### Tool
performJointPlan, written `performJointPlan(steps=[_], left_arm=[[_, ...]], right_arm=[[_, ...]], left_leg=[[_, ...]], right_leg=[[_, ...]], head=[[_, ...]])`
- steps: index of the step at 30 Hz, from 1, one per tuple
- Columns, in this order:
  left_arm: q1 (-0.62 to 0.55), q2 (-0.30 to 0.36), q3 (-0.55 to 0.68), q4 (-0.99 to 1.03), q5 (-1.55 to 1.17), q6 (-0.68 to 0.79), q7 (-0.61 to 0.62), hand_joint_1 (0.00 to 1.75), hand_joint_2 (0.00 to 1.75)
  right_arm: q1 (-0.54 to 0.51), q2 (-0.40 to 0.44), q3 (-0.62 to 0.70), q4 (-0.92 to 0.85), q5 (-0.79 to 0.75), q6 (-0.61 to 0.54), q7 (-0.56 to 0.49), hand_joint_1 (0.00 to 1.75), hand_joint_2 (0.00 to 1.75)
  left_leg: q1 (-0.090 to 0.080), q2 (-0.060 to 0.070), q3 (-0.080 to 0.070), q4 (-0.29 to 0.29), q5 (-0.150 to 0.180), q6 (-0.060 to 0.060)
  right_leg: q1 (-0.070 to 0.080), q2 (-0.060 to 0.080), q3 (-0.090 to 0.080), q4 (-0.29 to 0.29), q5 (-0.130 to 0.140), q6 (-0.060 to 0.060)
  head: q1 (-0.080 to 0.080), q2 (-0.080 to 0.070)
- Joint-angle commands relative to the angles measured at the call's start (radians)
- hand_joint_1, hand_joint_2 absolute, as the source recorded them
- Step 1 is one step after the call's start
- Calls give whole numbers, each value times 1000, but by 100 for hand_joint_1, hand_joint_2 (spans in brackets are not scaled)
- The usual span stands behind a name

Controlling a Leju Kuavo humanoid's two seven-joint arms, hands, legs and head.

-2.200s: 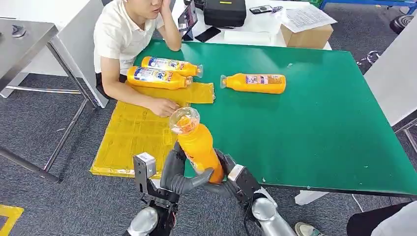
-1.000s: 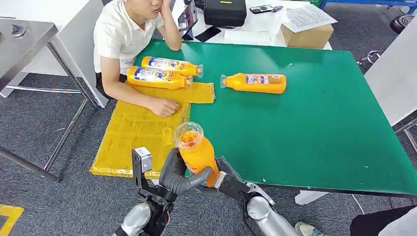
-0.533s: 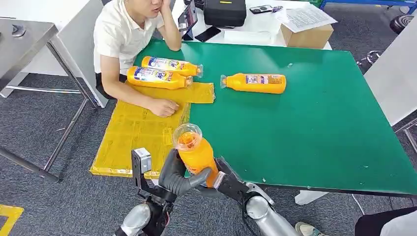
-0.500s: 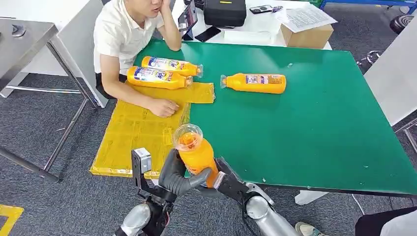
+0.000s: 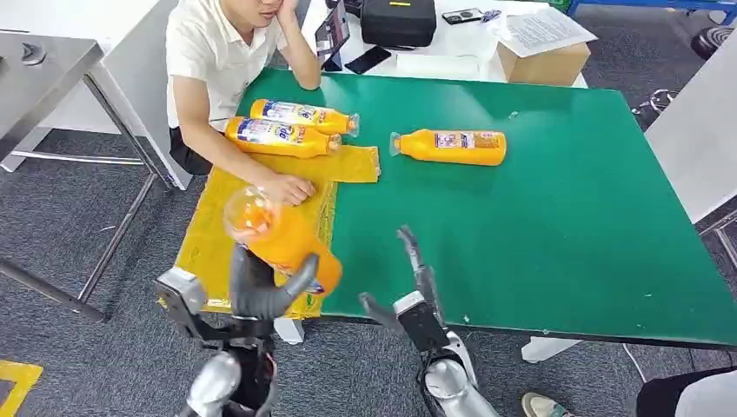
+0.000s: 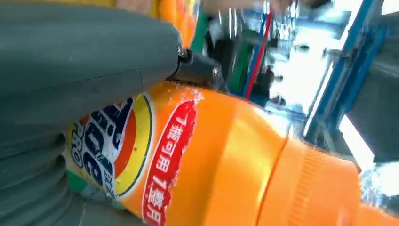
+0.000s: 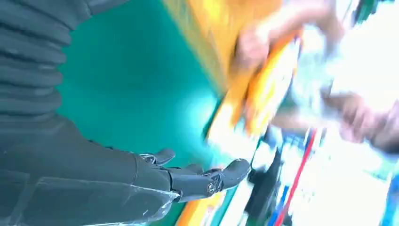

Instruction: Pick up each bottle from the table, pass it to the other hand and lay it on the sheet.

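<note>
Left hand point(image 5: 261, 291) at lower left of the head view grips an orange bottle point(image 5: 282, 239), tilted above the yellow sheet point(image 5: 226, 221) | right hand point(image 5: 408, 291) at lower centre, fingers spread, holding nothing, over the green table point(image 5: 539, 217) edge | two bottles point(image 5: 287, 126) on sheet, upper left | one bottle point(image 5: 452, 146) on table, upper centre

Head view looks down on the green table point(image 5: 556, 217); both wrist cameras sit close, tilted, sharing it
</note>
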Motion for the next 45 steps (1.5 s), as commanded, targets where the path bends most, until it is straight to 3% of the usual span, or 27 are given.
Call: performJointPlan(steps=[1, 4, 5, 8, 14, 17, 18, 20, 21, 23, 26, 29, 39, 45], left_arm=[[27, 3, 90, -95, -21, -11, 7, 175, 175], [39, -34, 145, -112, 158, -96, 58, 175, 175], [43, -55, 174, -134, 218, -130, 51, 175, 175], [36, -89, 223, -191, 236, -187, 33, 175, 175], [45, -102, 255, -208, 230, -254, 44, 175, 175], [18, -65, 231, -168, 44, -163, -22, 175, 175], [-9, -8, 194, -111, -172, -24, -49, 175, 175], [-101, 72, 99, 111, -592, 221, -10, 175, 175], [-137, 80, 78, 202, -684, 251, -48, 175, 175], [-222, 79, 32, 404, -914, 303, 28, 175, 175], [-362, 67, -45, 651, -1221, 300, 158, 175, 175], [-455, 41, -79, 782, -1340, 238, 216, 175, 175], [-466, 37, -77, 793, -1342, 232, 219, 175, 175], [-529, 21, -66, 874, -1342, 65, 262, 175, 175]], right_arm=[[10, 45, -75, 3, -8, 6, -3, 0, 0], [7, 78, -133, 19, -72, -41, -9, 0, 0], [9, 93, -168, 21, -166, 29, -7, 0, 0], [-13, 117, -266, 113, -290, 93, 9, 0, 0], [-12, 134, -309, 178, -292, 96, -64, 0, 0], [23, 144, -326, 60, -258, 15, -65, 0, 0], [33, 146, -334, 33, -254, -2, -65, 0, 0], [56, 139, -339, -15, -246, -28, -65, 0, 0], [56, 139, -339, -18, -245, -19, -65, 0, 0], [46, 144, -336, -12, -242, 2, -65, 0, 0], [25, 152, -322, -7, -225, 13, -65, 0, 0], [16, 154, -323, -19, -226, 14, -65, 0, 0], [15, 154, -324, -18, -226, 15, -65, 0, 0], [37, 155, -352, -44, -234, 43, -65, 0, 0]], left_leg=[[0, 3, 2, 0, -1, -1], [0, 1, 2, 0, -1, -1], [0, 1, 1, 0, 0, -1], [0, 1, 0, 0, 0, -1], [0, 0, 6, -2, -1, -2], [-1, 1, 2, -1, -1, -1], [0, 0, 3, 0, -2, -2], [0, -1, 4, -1, -1, -2], [-1, -4, 3, -2, 1, -1], [-1, -9, 7, -6, 3, -2], [-1, -7, 2, -2, 3, -1], [-1, -9, 2, -2, 5, -2], [-1, -3, 2, 0, 2, -2], [-1, -3, -2, 0, 3, -2]], right_leg=[[0, 3, 1, 0, 0, -1], [0, 0, 2, 0, -1, -2], [0, 0, 1, 0, 0, -1], [0, 1, 0, 0, 0, -1], [0, 0, 5, -1, -1, -2], [0, 1, 2, 0, -1, -1], [0, 0, 3, 1, -2, -2], [0, -2, 3, 0, -1, -2], [-1, -4, 3, -1, -1, -1], [-1, -9, 8, -4, -1, -3], [-1, -7, 3, -1, 0, -1], [-1, -9, 3, -1, 0, -1], [0, -2, 2, 1, 1, 0], [0, -2, -1, 1, 2, 0]], head=[[0, 0], [0, 0], [0, 0], [0, 0], [-1, 0], [0, 0], [0, 0], [0, 0], [0, 0], [0, 0], [0, 0], [0, 0], [-1, 0], [0, 0]])
